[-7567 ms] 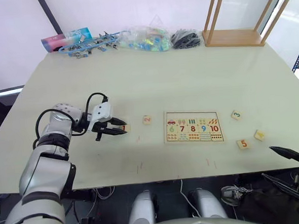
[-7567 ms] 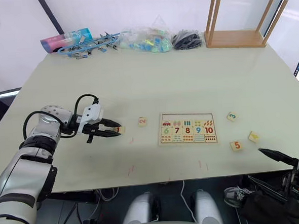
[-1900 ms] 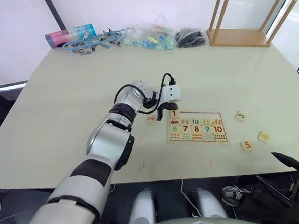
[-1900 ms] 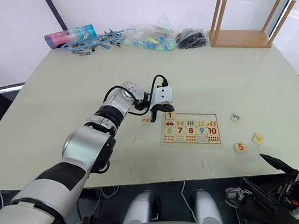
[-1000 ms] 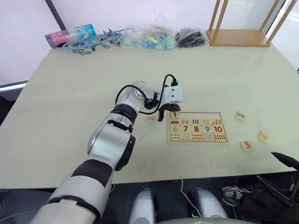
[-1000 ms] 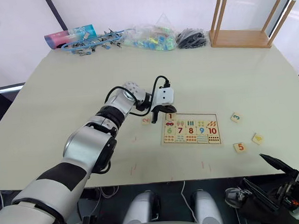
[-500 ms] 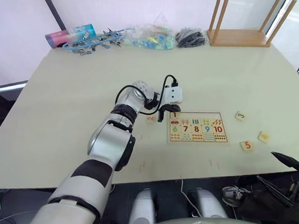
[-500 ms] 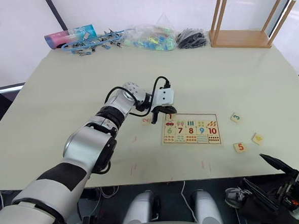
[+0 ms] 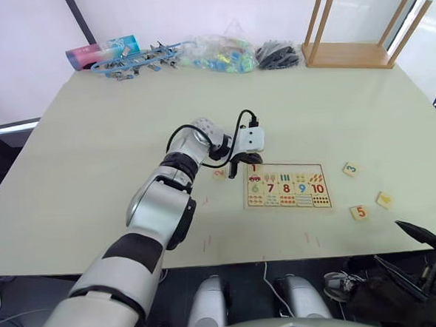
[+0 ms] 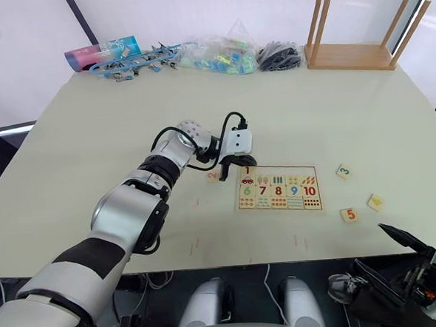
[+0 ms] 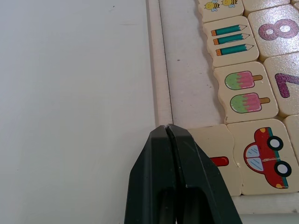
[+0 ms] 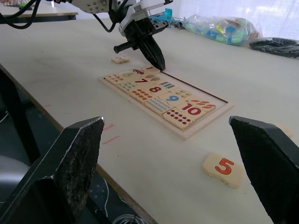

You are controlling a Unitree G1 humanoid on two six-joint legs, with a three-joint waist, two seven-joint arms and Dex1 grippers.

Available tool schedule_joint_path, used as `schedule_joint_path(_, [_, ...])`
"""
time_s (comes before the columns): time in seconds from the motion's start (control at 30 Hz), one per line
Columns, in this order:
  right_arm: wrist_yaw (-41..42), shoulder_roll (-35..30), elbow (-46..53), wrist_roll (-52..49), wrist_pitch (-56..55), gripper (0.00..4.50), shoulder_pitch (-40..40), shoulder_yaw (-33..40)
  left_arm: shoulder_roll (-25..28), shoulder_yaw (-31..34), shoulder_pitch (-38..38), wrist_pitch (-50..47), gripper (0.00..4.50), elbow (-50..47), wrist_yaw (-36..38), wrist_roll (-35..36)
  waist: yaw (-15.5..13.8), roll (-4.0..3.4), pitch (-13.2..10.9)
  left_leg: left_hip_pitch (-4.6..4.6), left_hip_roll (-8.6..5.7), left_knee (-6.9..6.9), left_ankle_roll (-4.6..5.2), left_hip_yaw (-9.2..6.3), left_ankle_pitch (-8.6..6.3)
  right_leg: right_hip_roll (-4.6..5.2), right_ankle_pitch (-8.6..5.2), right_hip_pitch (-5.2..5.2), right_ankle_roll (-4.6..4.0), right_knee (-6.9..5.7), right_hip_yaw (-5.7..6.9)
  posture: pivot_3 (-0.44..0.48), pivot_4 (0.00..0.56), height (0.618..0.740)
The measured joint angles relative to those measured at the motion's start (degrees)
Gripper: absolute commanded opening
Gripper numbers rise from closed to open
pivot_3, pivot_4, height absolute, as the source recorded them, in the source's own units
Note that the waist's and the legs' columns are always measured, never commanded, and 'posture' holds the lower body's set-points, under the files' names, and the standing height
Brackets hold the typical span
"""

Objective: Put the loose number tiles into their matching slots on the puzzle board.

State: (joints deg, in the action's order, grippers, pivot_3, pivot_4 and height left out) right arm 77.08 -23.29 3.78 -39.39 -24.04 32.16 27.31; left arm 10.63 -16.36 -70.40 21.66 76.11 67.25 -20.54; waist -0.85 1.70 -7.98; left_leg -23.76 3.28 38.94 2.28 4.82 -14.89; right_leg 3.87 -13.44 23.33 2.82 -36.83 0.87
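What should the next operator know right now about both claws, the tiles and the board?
Left claw: shut, tips on the 1 tile, which sits in the board's corner slot by the car.
Right claw: open, idle at the table's near edge.
Done: 1 tile in its slot.
Left: 2 tile beside the board's left edge; 3 tile, 5 tile and one yellow-marked tile lie to its right.

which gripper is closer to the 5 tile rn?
Right. The right gripper hangs open just off the table's near edge, a short way from the 5 tile. The left gripper is shut at the puzzle board's far-left corner, across the board from it.
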Motion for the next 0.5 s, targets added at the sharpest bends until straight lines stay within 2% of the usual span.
schedule_joint_path(0.27, [0.0, -0.2, -0.2, 0.1, 0.1, 4.50, -0.5, -0.3, 0.2, 4.6, 0.0, -2.1, 0.06, 0.0, 1.6, 4.9, 0.0, 0.00, 0.0, -0.01, 0.00, 0.00, 0.00, -0.01, 0.00, 0.00, 0.00, 0.00, 0.00, 0.00, 0.01, 0.000, 0.150, 0.738])
schedule_joint_path(0.5, [-1.2, -1.0, -0.5, 0.2, 1.4, 4.50, -1.6, -0.5, 3.1, 13.4, 0.8, -4.9, 0.06, -3.3, 12.0, 15.8, 0.1, -0.02, 0.0, 0.01, 0.01, 0.01, 0.00, 0.00, 0.00, 0.00, 0.01, 0.00, 0.01, -0.03, 0.00, 0.000, 0.150, 0.738])
